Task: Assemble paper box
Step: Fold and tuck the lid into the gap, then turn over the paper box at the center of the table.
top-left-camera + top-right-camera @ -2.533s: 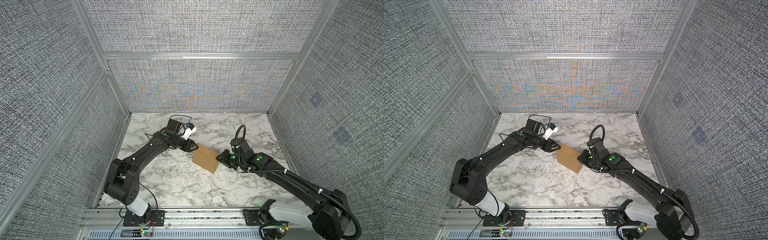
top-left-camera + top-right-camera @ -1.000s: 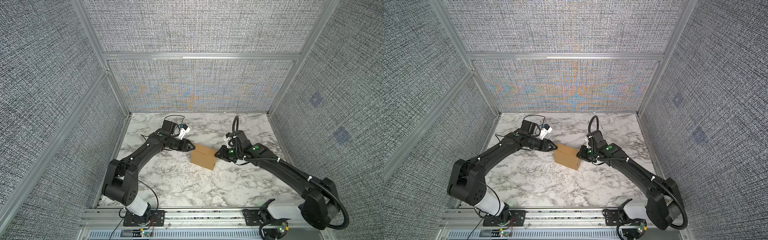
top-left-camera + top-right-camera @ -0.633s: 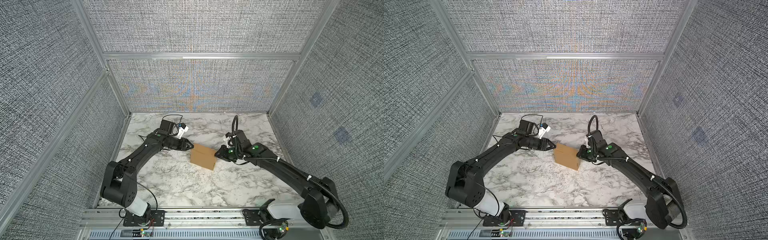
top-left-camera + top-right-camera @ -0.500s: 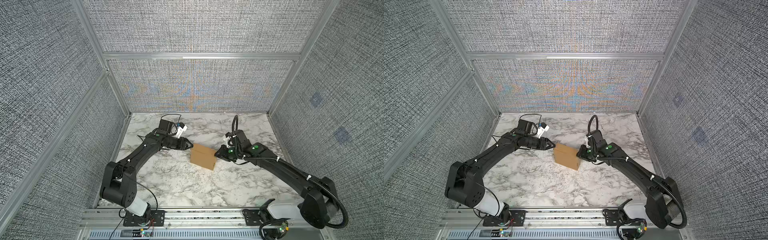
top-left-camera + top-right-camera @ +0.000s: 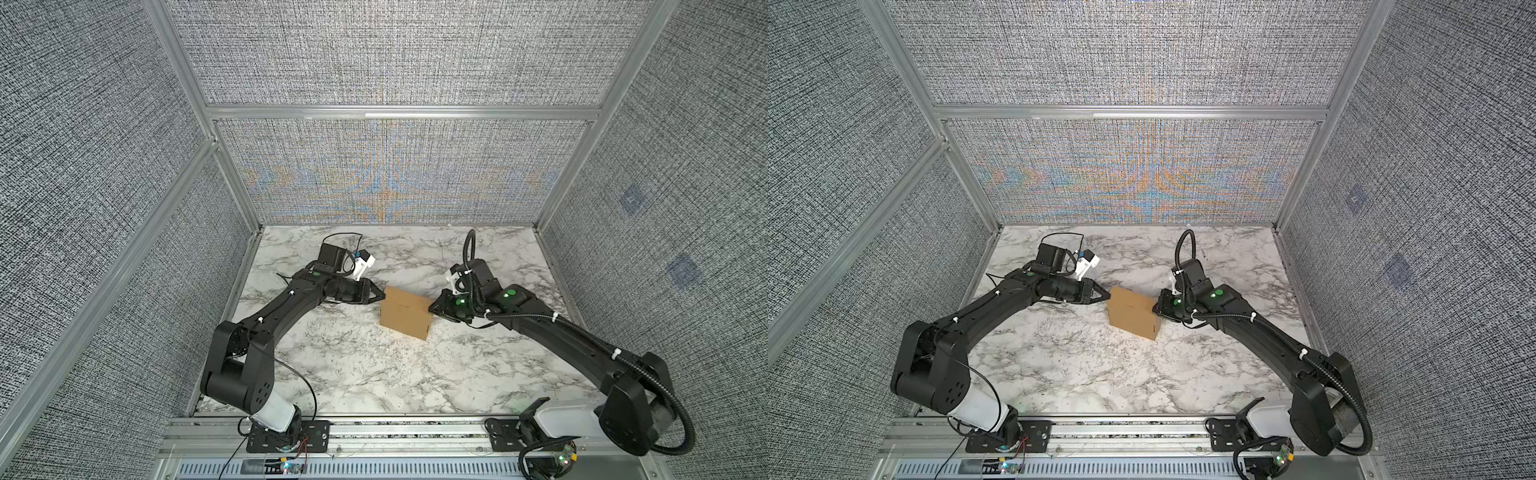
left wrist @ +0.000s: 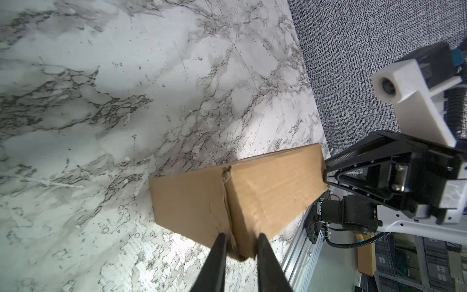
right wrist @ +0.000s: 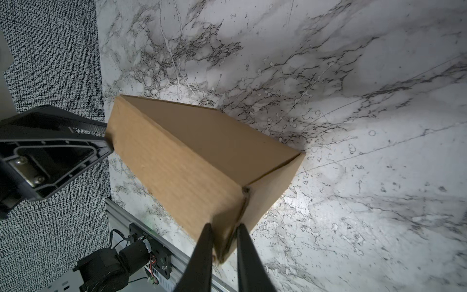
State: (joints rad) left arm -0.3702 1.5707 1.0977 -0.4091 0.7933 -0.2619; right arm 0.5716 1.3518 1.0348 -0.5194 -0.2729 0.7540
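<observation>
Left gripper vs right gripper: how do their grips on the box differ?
Left gripper pinches the paper box at its left-hand corner; right gripper pinches the opposite corner. In both top views, left gripper's corner sits nearer the back wall than right gripper's. Shared: both straddle a corner, one finger per face.

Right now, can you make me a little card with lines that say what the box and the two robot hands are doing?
Thing: paper box, brown cardboard, looks folded shut
Where: middle of the marble table, between the two arms
Left hand: closed on the box corner nearest it
Right hand: closed on the box corner nearest it
</observation>
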